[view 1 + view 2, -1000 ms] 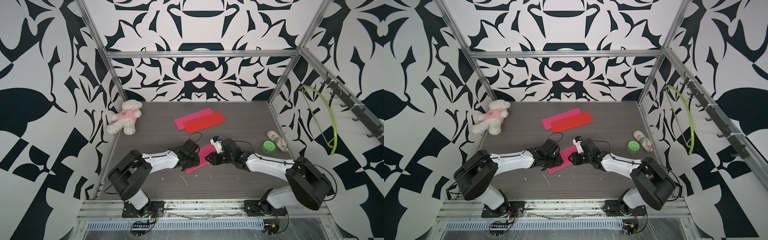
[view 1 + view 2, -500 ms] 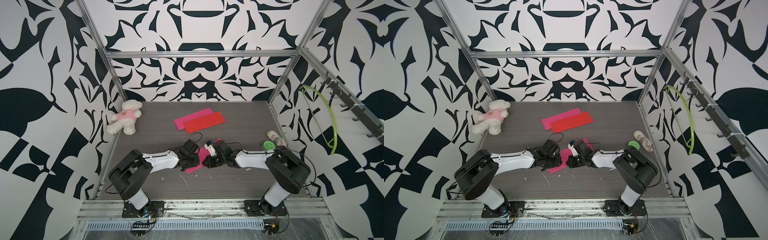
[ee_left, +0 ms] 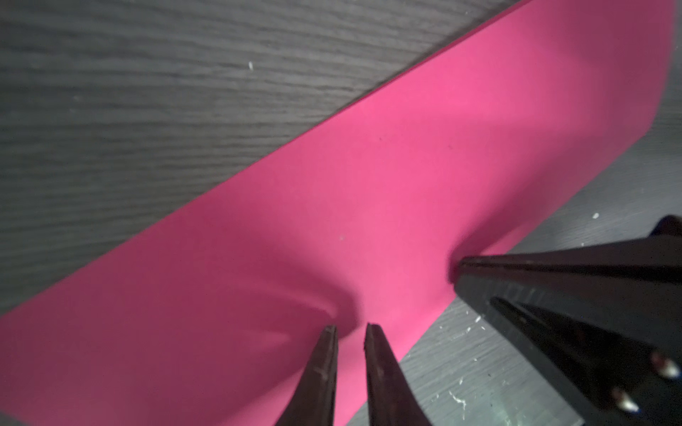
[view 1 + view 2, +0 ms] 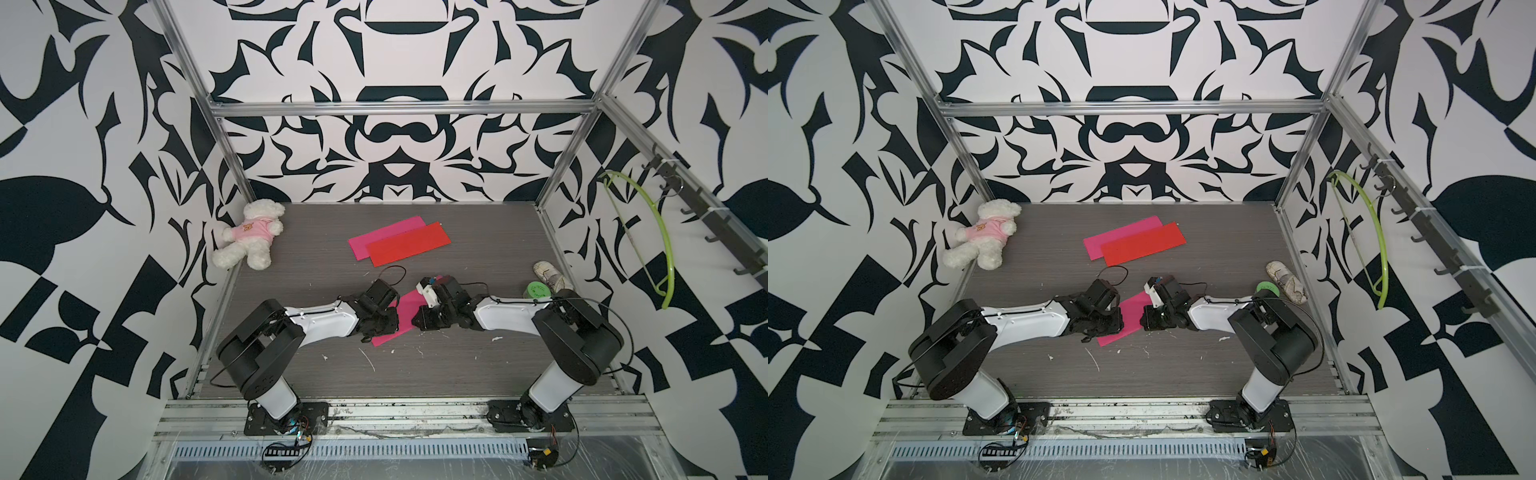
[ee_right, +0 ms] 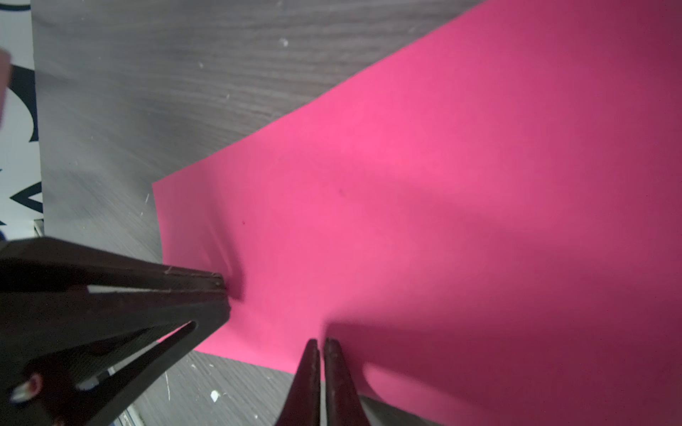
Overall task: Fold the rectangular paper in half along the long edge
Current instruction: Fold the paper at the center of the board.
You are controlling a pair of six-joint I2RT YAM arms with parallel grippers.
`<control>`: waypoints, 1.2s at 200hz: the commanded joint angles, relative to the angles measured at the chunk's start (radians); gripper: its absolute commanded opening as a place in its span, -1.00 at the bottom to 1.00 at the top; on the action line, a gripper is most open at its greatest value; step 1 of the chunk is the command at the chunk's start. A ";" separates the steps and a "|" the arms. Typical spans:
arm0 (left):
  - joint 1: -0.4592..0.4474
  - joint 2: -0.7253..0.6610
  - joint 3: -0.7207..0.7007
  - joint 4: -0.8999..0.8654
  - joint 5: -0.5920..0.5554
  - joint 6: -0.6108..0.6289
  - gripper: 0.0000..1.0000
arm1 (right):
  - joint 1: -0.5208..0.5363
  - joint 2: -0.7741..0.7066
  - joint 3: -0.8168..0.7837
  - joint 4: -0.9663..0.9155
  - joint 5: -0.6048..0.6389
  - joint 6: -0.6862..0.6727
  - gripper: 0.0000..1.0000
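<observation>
A pink rectangular paper [image 4: 402,316] [image 4: 1130,318] lies flat at mid-table between my two arms. My left gripper [image 4: 392,325] [image 3: 352,328] comes in from the left; its fingers stand a narrow gap apart with the paper puckered up between their tips. From the right, my right gripper [image 4: 415,322] [image 5: 321,341] is nearly fully shut on the paper's front long edge, which lifts slightly beside it. In each wrist view the paper [image 3: 369,177] [image 5: 443,177] wrinkles where the other arm's tip pinches it.
A red sheet [image 4: 409,249] overlaps another pink sheet [image 4: 384,235] further back. A teddy bear [image 4: 249,235] sits at the back left. A green roll [image 4: 538,289] and a small white shoe [image 4: 550,274] are at the right edge. White scraps litter the front of the table [image 4: 478,374].
Both grippers have closed down onto the paper's edge. The right gripper slid a little left toward the paper while its elbow swung inward to the left.
</observation>
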 commanded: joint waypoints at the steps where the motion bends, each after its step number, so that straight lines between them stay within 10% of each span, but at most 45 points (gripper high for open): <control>1: -0.003 0.028 -0.040 -0.147 -0.036 0.020 -0.60 | -0.046 -0.010 -0.019 -0.109 0.091 -0.026 -0.82; 240: 0.002 0.017 -0.051 -0.151 -0.043 0.038 -0.60 | -0.441 0.025 0.090 -0.339 0.191 -0.107 -1.00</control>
